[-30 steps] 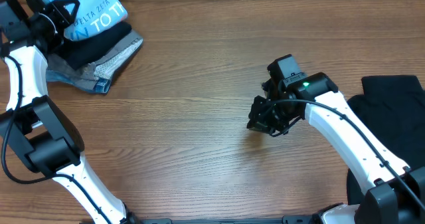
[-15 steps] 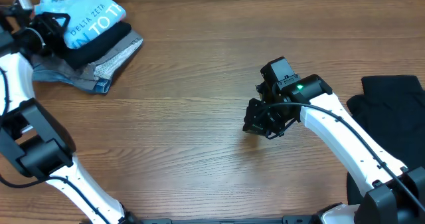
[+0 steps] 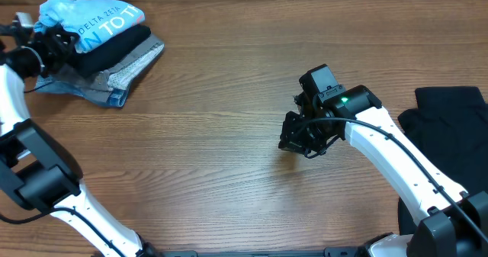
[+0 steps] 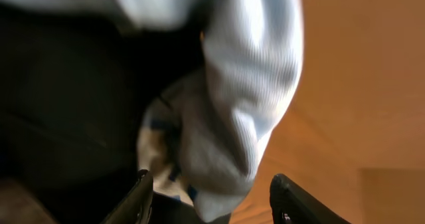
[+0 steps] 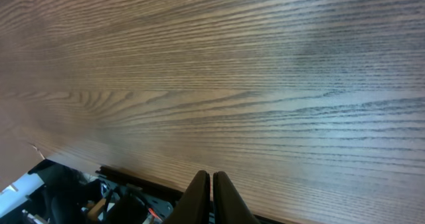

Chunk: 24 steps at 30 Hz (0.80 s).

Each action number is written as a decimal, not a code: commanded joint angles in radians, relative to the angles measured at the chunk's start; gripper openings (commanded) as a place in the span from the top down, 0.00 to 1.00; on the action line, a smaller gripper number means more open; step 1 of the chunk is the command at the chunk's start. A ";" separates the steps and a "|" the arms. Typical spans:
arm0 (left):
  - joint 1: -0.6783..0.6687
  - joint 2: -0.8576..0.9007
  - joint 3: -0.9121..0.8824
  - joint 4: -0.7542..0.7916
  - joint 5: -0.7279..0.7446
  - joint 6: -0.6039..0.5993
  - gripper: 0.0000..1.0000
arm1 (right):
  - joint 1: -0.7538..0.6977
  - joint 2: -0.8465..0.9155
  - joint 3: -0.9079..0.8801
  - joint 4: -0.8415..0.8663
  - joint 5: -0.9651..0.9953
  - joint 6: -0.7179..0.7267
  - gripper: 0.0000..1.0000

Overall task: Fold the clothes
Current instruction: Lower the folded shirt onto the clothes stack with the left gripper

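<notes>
A stack of folded clothes sits at the table's far left corner, topped by the sky-blue T-shirt (image 3: 95,17) with white lettering. Under it lie a black garment (image 3: 118,47), a grey one (image 3: 137,62) and a blue denim-like one (image 3: 84,93). My left gripper (image 3: 62,43) is at the stack's left side. In the left wrist view it (image 4: 209,187) stands open, and a pale blue fold of the shirt (image 4: 249,98) hangs between the spread fingers without being pinched. My right gripper (image 3: 301,139) hovers over bare wood at mid-table, and in its wrist view it (image 5: 211,194) is shut on nothing.
A loose black garment (image 3: 450,120) lies at the right edge of the wooden table (image 3: 213,135), beside the right arm's base. The left arm's white links run down the left edge.
My left gripper has opened, let go of the blue shirt and drawn back toward the table's near edge; the shirt has settled on the stack. The right gripper shifted slightly left, then held still.
</notes>
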 commanded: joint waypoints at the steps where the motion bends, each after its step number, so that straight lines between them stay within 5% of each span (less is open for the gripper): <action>1: -0.051 -0.043 0.022 -0.021 -0.147 0.153 0.38 | 0.001 -0.006 0.013 0.007 0.009 0.003 0.93; 9: -0.105 -0.043 0.022 0.035 -0.263 0.180 0.40 | 0.001 -0.006 0.013 0.003 0.009 0.002 0.93; 13: -0.116 -0.043 0.022 0.012 -0.269 0.179 0.78 | 0.001 -0.006 0.013 0.006 0.009 0.002 0.93; 16: -0.117 -0.044 0.022 -0.021 -0.210 0.140 0.96 | 0.001 -0.006 0.014 0.006 0.009 0.002 0.93; 24: -0.083 -0.107 0.022 -0.039 0.044 -0.020 0.96 | 0.001 -0.006 0.013 0.006 0.012 -0.001 0.94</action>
